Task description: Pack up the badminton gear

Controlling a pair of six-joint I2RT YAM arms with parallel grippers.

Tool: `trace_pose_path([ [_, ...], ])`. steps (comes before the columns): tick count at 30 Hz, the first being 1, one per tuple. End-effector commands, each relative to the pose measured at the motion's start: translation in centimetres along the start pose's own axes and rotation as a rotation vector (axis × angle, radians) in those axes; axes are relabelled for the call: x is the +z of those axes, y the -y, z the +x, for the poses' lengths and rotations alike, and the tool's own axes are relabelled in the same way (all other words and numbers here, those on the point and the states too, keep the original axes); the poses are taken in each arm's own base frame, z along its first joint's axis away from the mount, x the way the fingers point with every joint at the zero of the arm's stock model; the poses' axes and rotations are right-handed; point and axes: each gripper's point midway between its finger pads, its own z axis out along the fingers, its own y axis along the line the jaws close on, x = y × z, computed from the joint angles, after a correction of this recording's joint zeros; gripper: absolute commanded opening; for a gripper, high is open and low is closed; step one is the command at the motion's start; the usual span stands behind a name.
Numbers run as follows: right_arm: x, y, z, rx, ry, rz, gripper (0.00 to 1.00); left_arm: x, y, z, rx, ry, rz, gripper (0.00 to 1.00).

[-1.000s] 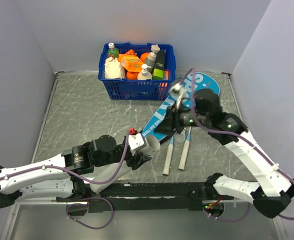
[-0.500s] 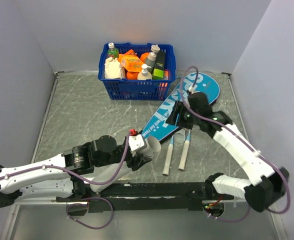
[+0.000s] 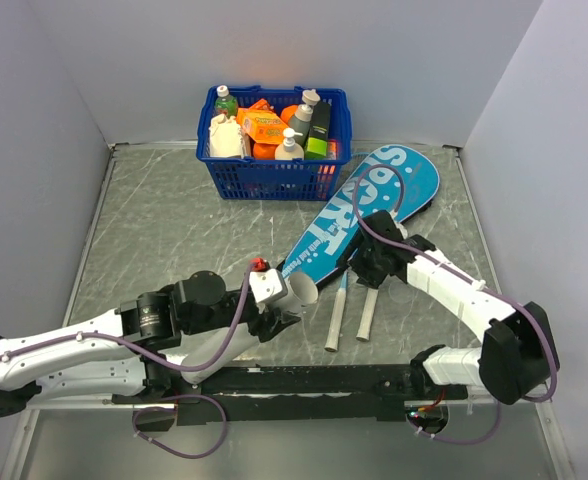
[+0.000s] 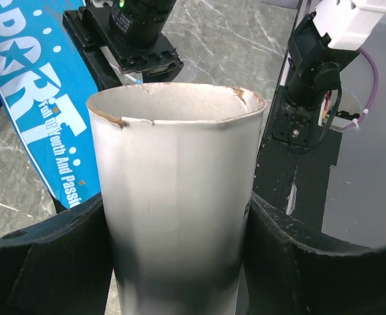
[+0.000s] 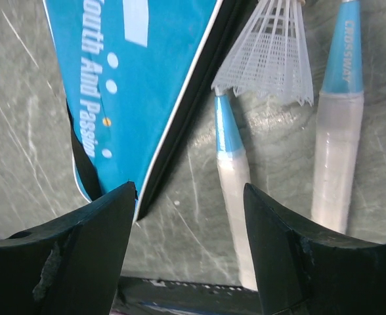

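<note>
My left gripper (image 3: pixel 286 300) is shut on the long white tube (image 3: pixel 302 291), holding it tilted with its open, torn rim (image 4: pixel 173 98) pointing at the right arm. The teal "SPORT" case (image 3: pixel 374 205) lies diagonally on the table. Two rackets lie beside it, white handles (image 3: pixel 334 325) (image 3: pixel 366 318) toward me. My right gripper (image 3: pixel 362 268) is open and empty, low over the case's narrow end and the racket shafts. In the right wrist view the white shuttlecock (image 5: pixel 272 56) lies between the two pale blue shafts, beyond the fingertips (image 5: pixel 124 197). The handles (image 5: pixel 235 177) (image 5: pixel 334 164) show there too.
A blue plastic basket (image 3: pixel 274 178) of bottles and orange packs stands at the back centre, just left of the case's wide end. A black rail (image 3: pixel 304 380) runs along the near edge between the arm bases. Grey walls close in the table on three sides.
My right arm has dropped from high over the case's narrow half to just above the racket shafts, nearer me. The left arm with the tube has barely moved.
</note>
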Motion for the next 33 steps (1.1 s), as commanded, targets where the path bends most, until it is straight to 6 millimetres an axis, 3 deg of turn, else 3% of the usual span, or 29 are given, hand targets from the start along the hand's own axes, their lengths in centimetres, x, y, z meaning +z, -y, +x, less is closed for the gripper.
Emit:
trace_pose_path([
  [1, 1.6, -0.9, -1.6, 0.127, 0.069, 0.011, 0.74, -0.9, 0.2, -2.0, 0.027, 0.057, 0.019, 0.02],
  [15, 4.4, 0.7, -3.6, 0.18, 0.151, 0.123, 0.74, -0.5, 0.2, -1.3, 0.003, 0.034, 0.012, 0.02],
  [27, 4.5, 3.5, -6.7, 0.252, 0.234, 0.162, 0.73, 0.3, 0.4, -0.6, 0.007, 0.008, 0.024, 0.02],
  [33, 4.4, 4.4, -8.3, 0.27, 0.28, 0.183, 0.64, 0.4, 0.4, -0.4, 0.008, 0.002, 0.021, 0.02],
])
